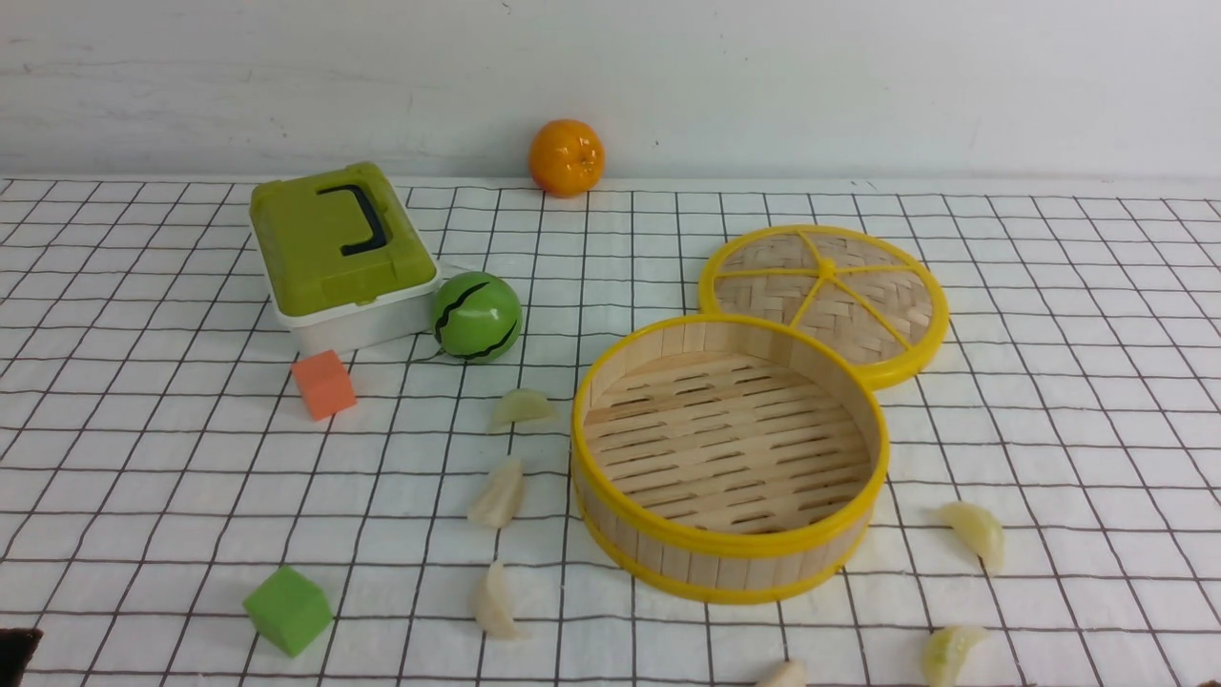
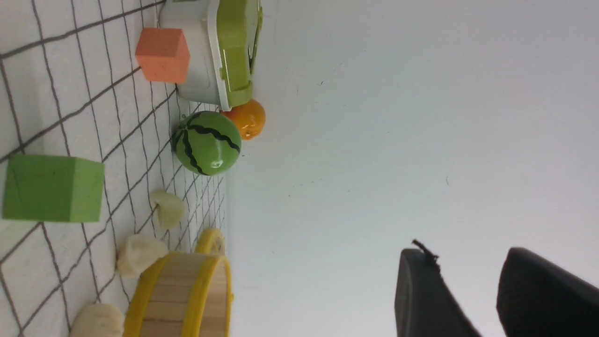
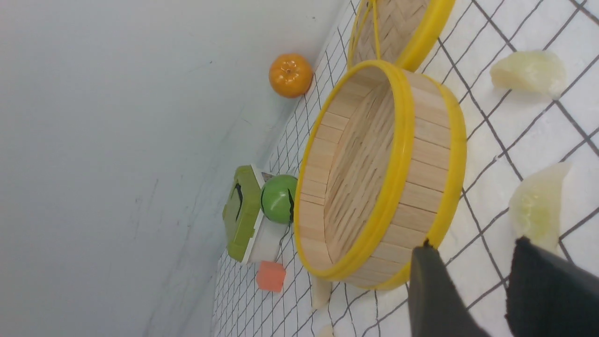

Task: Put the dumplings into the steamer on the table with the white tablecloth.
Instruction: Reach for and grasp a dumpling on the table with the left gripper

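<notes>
The steamer (image 1: 730, 563) stands empty on the white tablecloth (image 1: 143, 477), right of centre. Several dumplings lie round it: a pale green one (image 1: 520, 407) and two cream ones (image 1: 498, 494) (image 1: 496, 601) to its left, two (image 1: 975, 532) (image 1: 949, 651) to its right, and one (image 1: 784, 676) cut off by the near edge. My left gripper (image 2: 468, 262) is open against the bare wall, holding nothing. My right gripper (image 3: 472, 248) is open over the cloth, between the steamer's wall (image 3: 421, 187) and a greenish dumpling (image 3: 538, 203), apart from both.
The woven lid (image 1: 825, 296) lies flat by the steamer's far right rim. At the back left are a green-lidded white box (image 1: 339, 253), a toy watermelon (image 1: 477, 317) and an orange (image 1: 567, 157). An orange cube (image 1: 324, 384) and a green cube (image 1: 288, 609) lie at the left.
</notes>
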You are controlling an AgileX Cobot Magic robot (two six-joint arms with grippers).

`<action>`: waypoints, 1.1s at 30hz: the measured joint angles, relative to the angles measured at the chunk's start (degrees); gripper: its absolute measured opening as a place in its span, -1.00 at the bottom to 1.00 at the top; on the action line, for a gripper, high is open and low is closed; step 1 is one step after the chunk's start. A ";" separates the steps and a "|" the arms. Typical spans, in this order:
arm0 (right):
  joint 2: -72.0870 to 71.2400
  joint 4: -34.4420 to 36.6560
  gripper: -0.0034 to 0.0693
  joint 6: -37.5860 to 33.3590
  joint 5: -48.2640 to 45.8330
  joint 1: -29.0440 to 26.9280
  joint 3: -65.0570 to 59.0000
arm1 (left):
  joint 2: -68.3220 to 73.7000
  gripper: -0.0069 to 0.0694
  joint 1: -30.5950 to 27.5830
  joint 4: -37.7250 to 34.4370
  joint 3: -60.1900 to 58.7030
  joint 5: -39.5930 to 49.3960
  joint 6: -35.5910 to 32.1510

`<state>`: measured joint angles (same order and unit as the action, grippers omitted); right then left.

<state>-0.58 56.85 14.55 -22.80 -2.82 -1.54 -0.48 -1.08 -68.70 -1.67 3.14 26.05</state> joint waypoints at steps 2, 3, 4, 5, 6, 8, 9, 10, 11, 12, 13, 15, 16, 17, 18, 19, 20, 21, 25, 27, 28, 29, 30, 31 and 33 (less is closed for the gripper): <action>0.00 0.22 -0.25 -0.27 0.29 0.00 0.00 | 0.00 -0.19 0.00 -1.44 0.00 0.38 0.04; 0.00 0.22 -0.25 -0.37 0.29 0.00 0.00 | 0.00 -0.19 0.00 -1.57 0.00 0.60 0.04; 0.00 0.77 -0.25 -1.44 0.16 0.00 0.00 | 0.00 -0.19 0.00 -2.10 0.00 1.73 -0.08; 0.00 1.39 -0.25 -2.71 0.03 0.00 0.00 | 0.00 -0.19 0.00 -2.10 0.10 2.67 -0.65; 0.00 1.83 -0.25 -4.53 -0.53 0.00 0.25 | 0.00 -0.19 0.00 -1.95 0.70 4.13 -2.06; 0.00 3.00 -0.25 -11.26 -1.72 0.00 2.74 | 0.00 -0.19 0.00 -0.51 3.94 7.79 -9.08; 0.00 3.16 -0.25 -13.38 -1.91 0.00 3.71 | 0.00 -0.19 0.00 0.29 5.65 8.58 -11.57; 0.00 3.27 -0.25 -14.55 -1.92 0.00 4.42 | 0.00 -0.19 0.00 0.76 6.56 9.08 -13.28; 0.00 3.42 -0.25 -20.76 -1.86 0.00 7.70 | 0.00 -0.19 0.00 2.67 9.98 10.86 -19.66; 0.00 3.42 -0.25 -23.64 -1.69 0.00 9.51 | 0.00 -0.19 0.00 4.30 12.59 11.93 -24.05; 0.52 3.36 -0.25 -27.70 -1.36 0.00 12.44 | 0.45 -0.21 0.00 6.52 15.84 13.13 -28.60; 3.16 2.71 -0.26 -32.99 -0.42 0.00 17.20 | 3.28 -0.26 0.00 10.71 21.01 16.37 -33.76; 5.58 1.84 -0.29 -35.04 -0.42 0.00 20.00 | 5.35 -0.32 0.00 13.02 23.36 17.89 -34.88; 7.91 0.99 -0.32 -37.40 -0.49 0.00 21.74 | 7.71 -0.39 0.00 16.24 26.34 19.58 -35.55; 10.45 -0.15 -0.38 -39.09 -0.92 0.00 24.68 | 10.98 -0.43 0.00 19.04 28.78 21.35 -35.92; 12.50 -1.05 -0.41 -40.24 -1.40 0.00 26.49 | 13.01 -0.50 0.00 21.26 30.62 22.86 -36.06; 16.02 -3.18 -0.51 -41.93 -3.22 0.00 29.53 | 17.84 -0.61 0.00 26.49 34.99 26.74 -36.06; 20.31 -5.03 -0.62 -43.62 -5.83 0.00 33.22 | 19.88 -0.69 0.00 29.43 37.50 29.20 -35.95; 34.26 -12.39 -0.95 -45.66 -17.36 0.29 44.33 | 33.61 -0.85 0.59 43.29 49.25 41.72 -34.04; 37.51 -14.20 -0.96 -45.67 -20.09 0.99 46.29 | 36.39 -0.85 1.51 46.04 51.37 43.57 -33.22; 41.32 -16.69 -0.97 -45.67 -23.39 3.31 49.23 | 41.22 -0.85 4.06 50.47 54.66 46.48 -31.13; 41.76 -16.97 -0.97 -45.67 -23.71 3.65 49.53 | 42.29 -0.85 4.76 51.35 55.34 46.76 -30.86; 45.37 -19.75 -0.97 -45.58 -26.42 6.80 51.62 | 46.09 -0.85 7.97 54.59 57.85 49.14 -28.77; 47.22 -21.37 -0.97 -45.12 -28.15 9.02 52.71 | 48.95 -0.85 9.74 56.06 59.09 50.57 -27.59; 49.63 -23.75 -0.97 -43.94 -30.86 12.66 54.12 | 53.90 -0.85 13.37 58.93 61.65 54.30 -25.24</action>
<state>49.04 33.11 -29.39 -53.66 9.84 52.58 53.42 12.29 -9.77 59.98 57.43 0.80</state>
